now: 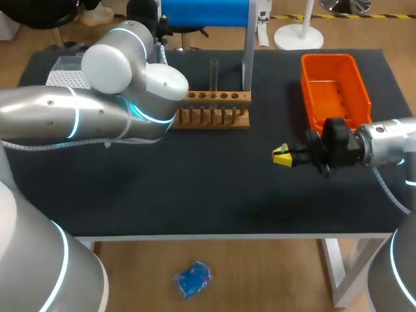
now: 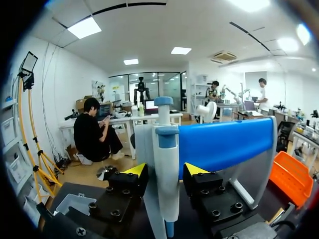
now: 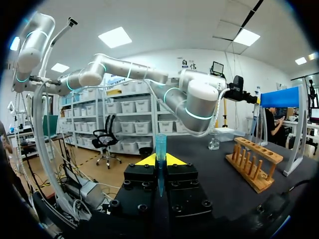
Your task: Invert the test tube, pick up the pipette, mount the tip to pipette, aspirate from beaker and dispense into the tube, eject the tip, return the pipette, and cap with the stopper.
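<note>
A white pipette (image 2: pixel 166 144) with a blue top hangs on the blue stand (image 2: pixel 227 142), and my left gripper (image 2: pixel 165 172) is part open around its body. In the head view that gripper is hidden behind my left arm (image 1: pixel 97 110), at the back by the stand (image 1: pixel 205 12). My right gripper (image 1: pixel 283 156) hovers over the table's right middle, shut on a clear blue pipette tip (image 3: pixel 160 149) that stands upright between its fingers. The test tube (image 1: pixel 213 73) stands upright in the wooden rack (image 1: pixel 214 108). A small glass beaker (image 3: pixel 213 143) sits beyond the rack (image 3: pixel 254 164).
An orange bin (image 1: pixel 335 91) stands at the back right, also seen from the left wrist (image 2: pixel 291 177). A white perforated tip box (image 1: pixel 65 78) sits at the back left, partly behind my left arm. Black mat (image 1: pixel 195 188) covers the whole table top.
</note>
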Available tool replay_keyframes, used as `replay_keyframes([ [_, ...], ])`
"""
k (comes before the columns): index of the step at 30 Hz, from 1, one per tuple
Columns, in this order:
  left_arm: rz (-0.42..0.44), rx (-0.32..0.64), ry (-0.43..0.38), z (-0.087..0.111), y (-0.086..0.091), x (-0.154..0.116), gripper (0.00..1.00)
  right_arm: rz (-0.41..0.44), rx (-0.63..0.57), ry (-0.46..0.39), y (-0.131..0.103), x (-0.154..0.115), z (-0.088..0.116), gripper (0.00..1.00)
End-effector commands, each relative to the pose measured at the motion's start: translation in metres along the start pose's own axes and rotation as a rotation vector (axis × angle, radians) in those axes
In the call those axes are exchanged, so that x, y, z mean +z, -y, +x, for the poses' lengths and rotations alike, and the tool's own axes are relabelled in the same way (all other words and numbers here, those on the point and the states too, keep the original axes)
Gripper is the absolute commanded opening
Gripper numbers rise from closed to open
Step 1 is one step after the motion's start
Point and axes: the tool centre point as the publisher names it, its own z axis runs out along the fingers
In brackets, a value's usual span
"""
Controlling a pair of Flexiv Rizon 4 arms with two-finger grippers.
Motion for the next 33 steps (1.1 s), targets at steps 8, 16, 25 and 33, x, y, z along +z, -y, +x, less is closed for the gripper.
replay_keyframes([
  [8, 0.002, -0.004, 0.021, 0.001, 0.000, 0.010, 0.43, 0.002, 0.000, 0.000, 0.000, -0.001, 0.001, 0.00],
  [16, 0.003, -0.008, 0.034, 0.001, 0.001, 0.010, 0.40, 0.002, 0.000, 0.000, 0.000, -0.001, 0.001, 0.00],
  [25, -0.011, -0.006, 0.063, 0.004, -0.001, 0.006, 0.00, 0.002, 0.000, 0.000, 0.000, -0.001, 0.001, 0.00],
  [33, -0.019, -0.023, 0.083, 0.006, -0.002, -0.001, 0.00, 0.002, 0.000, 0.000, 0.000, -0.001, 0.001, 0.00],
])
